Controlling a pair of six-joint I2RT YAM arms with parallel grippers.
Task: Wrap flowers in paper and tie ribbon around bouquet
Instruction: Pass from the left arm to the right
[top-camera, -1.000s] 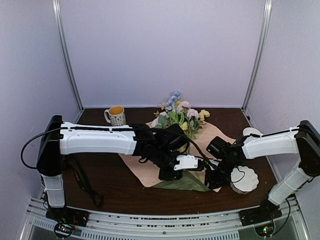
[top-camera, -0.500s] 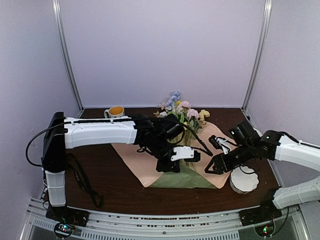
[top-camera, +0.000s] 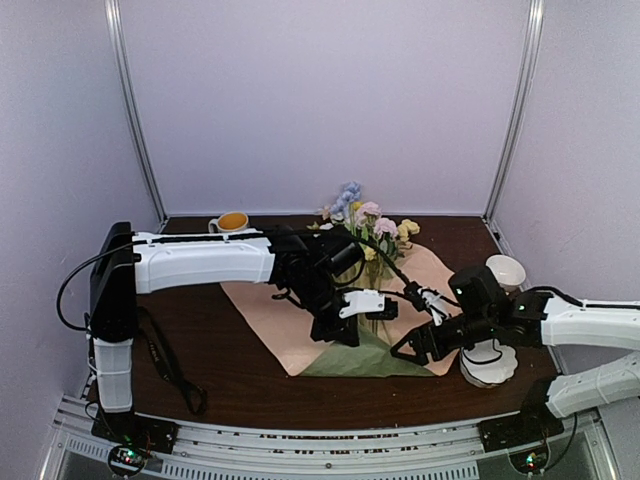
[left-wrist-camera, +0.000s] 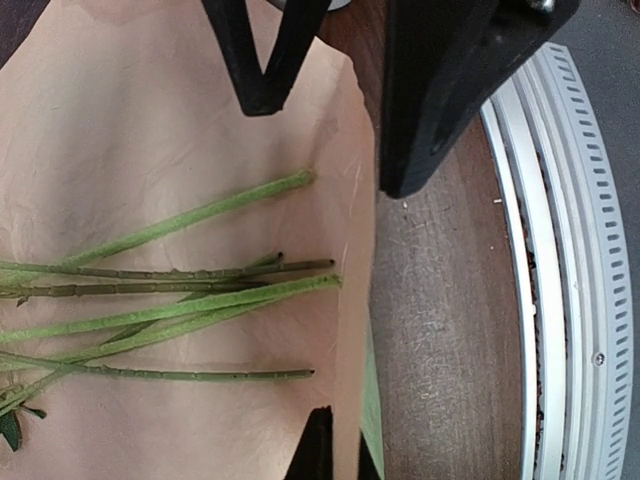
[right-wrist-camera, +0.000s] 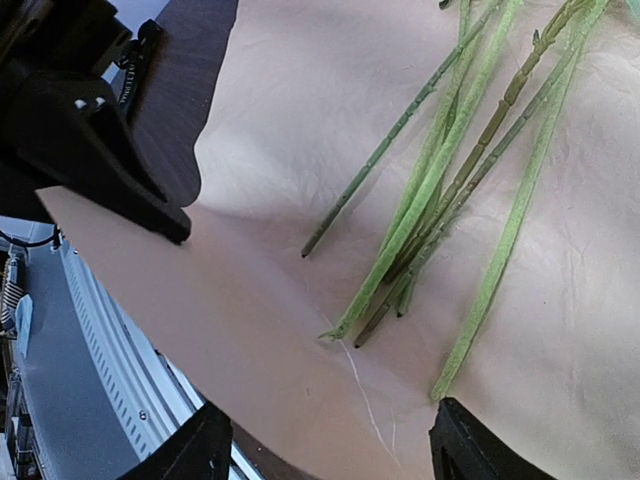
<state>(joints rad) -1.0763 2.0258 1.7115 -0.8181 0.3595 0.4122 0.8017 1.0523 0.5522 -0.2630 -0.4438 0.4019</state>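
Left gripper is seen clamped shut on the near edge of the paper, which is spread peach side up on the table. The flowers are laid across it. Right gripper is spread wide above the stems, nothing gripped.

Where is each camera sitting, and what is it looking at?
Top external: high behind the arms, looking down at the table; left arm, right arm, flowers and paper show.
Left wrist: on the left arm, looking down at green stems on the paper; its own shut fingertips peek in below.
Right wrist: on the right arm, facing the same stems; its open fingers frame the bottom.
Shared: both wrist views show stems, peach paper and the metal rail.
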